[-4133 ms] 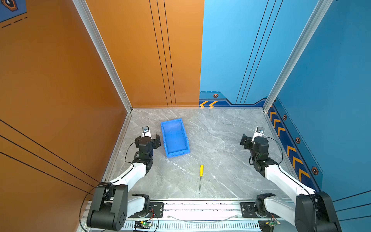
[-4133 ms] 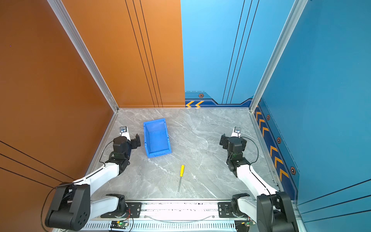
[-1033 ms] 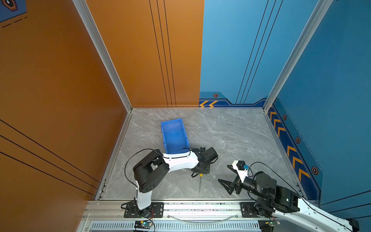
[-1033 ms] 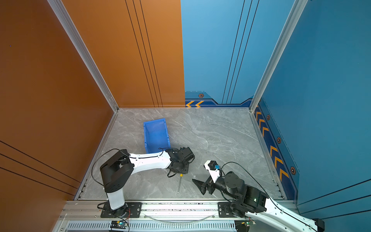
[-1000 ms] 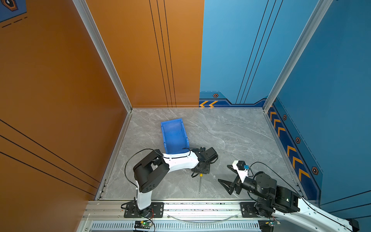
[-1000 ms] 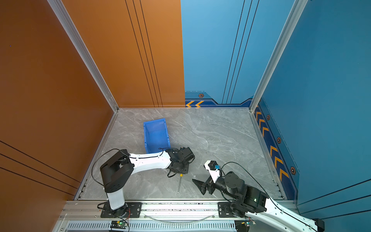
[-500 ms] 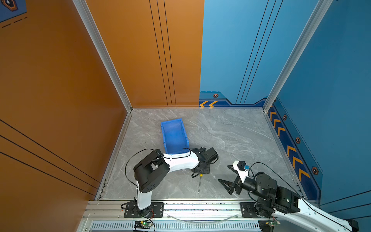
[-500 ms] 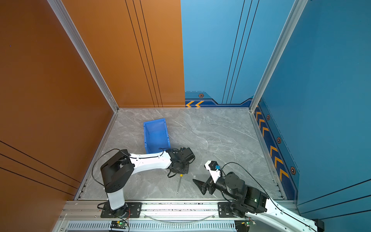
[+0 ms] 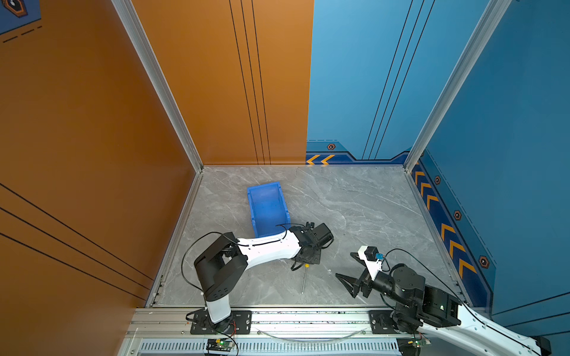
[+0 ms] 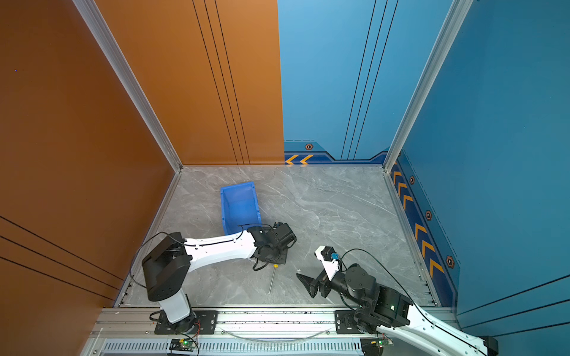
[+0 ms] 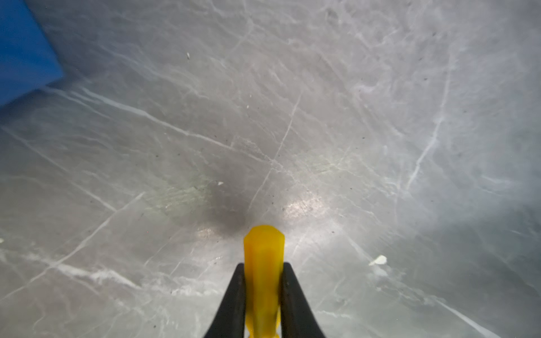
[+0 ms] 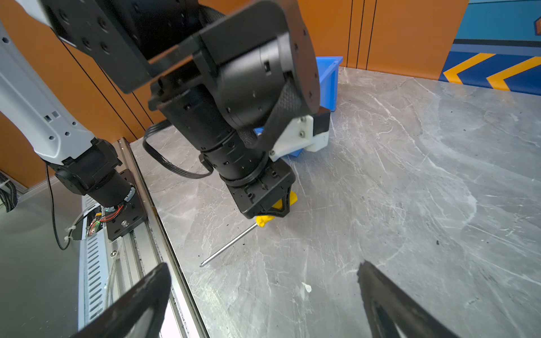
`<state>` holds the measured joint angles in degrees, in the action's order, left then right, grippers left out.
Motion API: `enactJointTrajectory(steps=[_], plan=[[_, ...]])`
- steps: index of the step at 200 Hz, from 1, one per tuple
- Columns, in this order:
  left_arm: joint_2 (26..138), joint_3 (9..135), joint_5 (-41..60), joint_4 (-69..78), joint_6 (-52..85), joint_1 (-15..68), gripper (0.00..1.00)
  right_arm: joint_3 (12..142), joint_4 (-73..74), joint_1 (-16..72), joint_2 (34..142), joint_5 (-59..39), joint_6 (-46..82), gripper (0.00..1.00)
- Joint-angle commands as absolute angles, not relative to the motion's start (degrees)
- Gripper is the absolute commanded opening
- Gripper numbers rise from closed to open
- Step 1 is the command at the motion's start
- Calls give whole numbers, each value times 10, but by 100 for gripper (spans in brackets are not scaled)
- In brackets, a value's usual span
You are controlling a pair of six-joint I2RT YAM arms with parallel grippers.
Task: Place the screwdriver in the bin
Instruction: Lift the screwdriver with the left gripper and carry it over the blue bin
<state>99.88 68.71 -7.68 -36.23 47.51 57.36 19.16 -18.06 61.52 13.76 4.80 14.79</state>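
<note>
Gripping screwdriver (image 11: pixel 263 272) handle, left jaws tighter than before, bin (image 9: pixel 266 203) unmoved

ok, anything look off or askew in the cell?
Nothing serious. The bin sits slightly skewed on the table, which carries a few pale flecks. Left gripper is shut on the screwdriver handle.
</note>
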Motion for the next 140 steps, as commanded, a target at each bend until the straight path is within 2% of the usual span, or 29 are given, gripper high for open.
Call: enactJointTrajectory(steps=[1, 47, 92, 140], plan=[[956, 698, -104, -402, 458, 561, 0, 197, -150, 617, 158, 62, 135, 100], [873, 701, -117, -445, 443, 516, 0, 221, -85, 617, 236, 53, 124, 100], [809, 708, -98, -456, 423, 419, 0, 272, -31, 617, 337, 32, 100, 100], [823, 756, -91, -468, 370, 312, 0, 351, 1, 613, 460, 2, 66, 100]])
